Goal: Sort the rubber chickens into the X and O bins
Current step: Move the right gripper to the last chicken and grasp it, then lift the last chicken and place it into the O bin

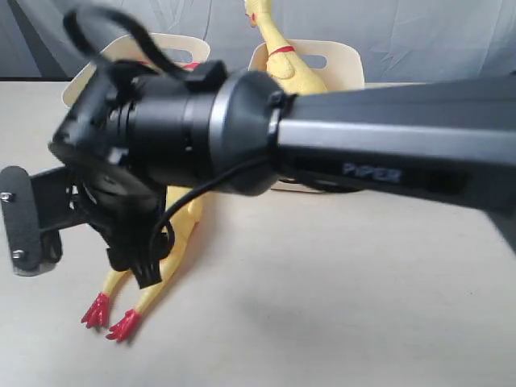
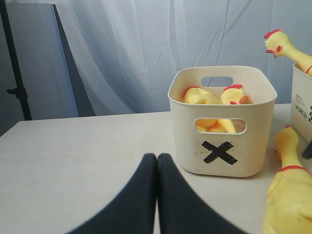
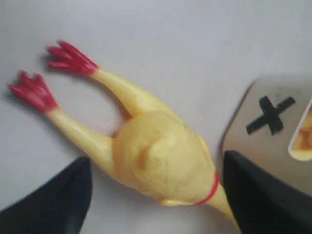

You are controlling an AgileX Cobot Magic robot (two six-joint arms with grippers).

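A rubber chicken (image 3: pixel 156 156) lies on the table beside the X bin (image 3: pixel 273 126), red feet pointing away from the bin. My right gripper (image 3: pixel 156 197) hangs over its body, open, one finger on each side and neither touching it. In the exterior view the same chicken (image 1: pixel 181 234) shows under my right arm (image 1: pixel 322 145). The X bin (image 2: pixel 222 122) holds two chickens (image 2: pixel 214 97). A second cream bin (image 1: pixel 322 56), its mark hidden, has a chicken (image 1: pixel 282 56) standing up out of it. My left gripper (image 2: pixel 157 163) is shut on nothing, over the table.
The two bins stand side by side at the back of the table against a grey curtain (image 2: pixel 146 48). My right arm crosses most of the exterior view and hides the table's middle. A dark stand (image 2: pixel 14 73) is off the table's far left.
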